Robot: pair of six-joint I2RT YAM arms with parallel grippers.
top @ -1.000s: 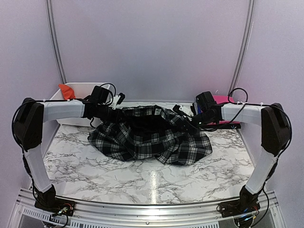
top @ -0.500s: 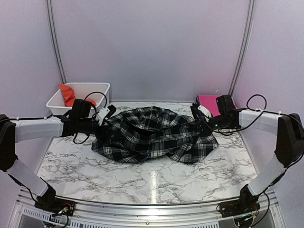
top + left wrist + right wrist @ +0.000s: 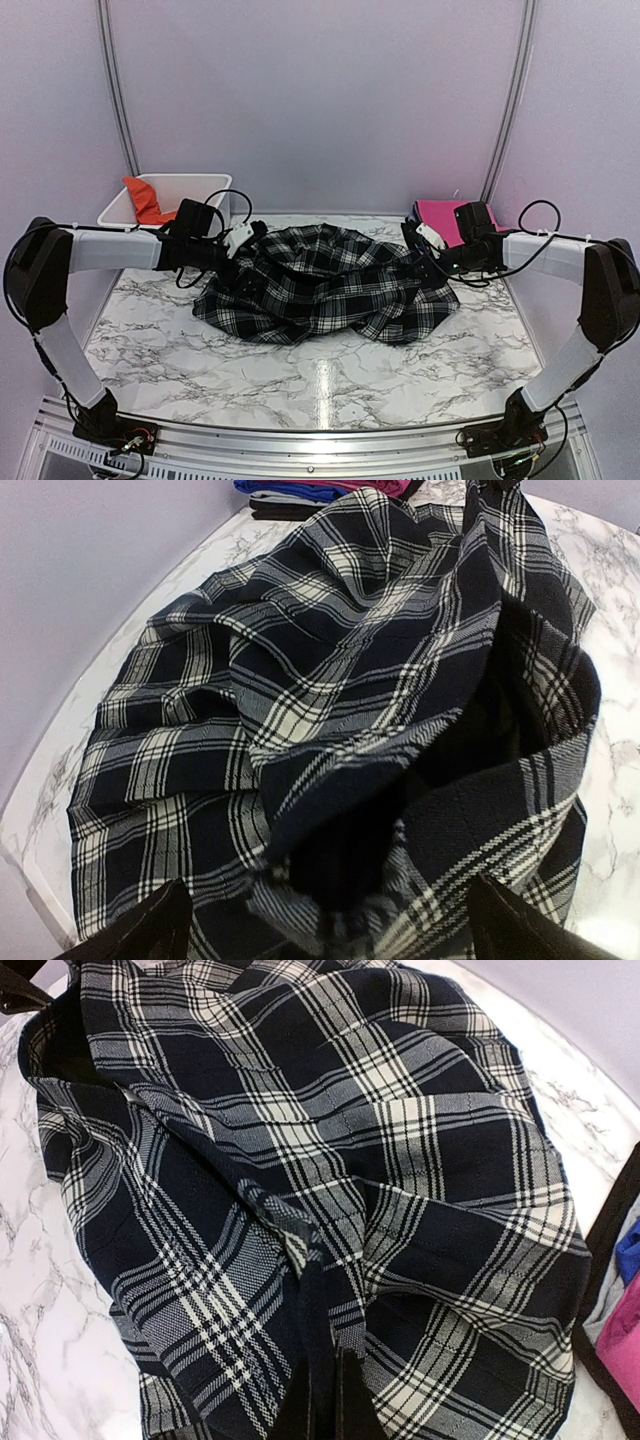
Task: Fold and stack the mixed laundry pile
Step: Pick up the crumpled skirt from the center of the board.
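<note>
We log a white plastic bin [image 3: 205, 188] standing at the far left corner of the marble worktop [image 3: 320, 385]. At the far right corner we note a folded pink garment [image 3: 438, 212]. The wrist views show a blue cloth [image 3: 280, 490] stacked with it.

From above and behind, the top camera takes in the whole table [image 3: 300, 375], while the wrist cameras look close at the shared plaid shirt [image 3: 320, 285] ahead of the left gripper [image 3: 243, 238] and right gripper [image 3: 415, 248].
</note>
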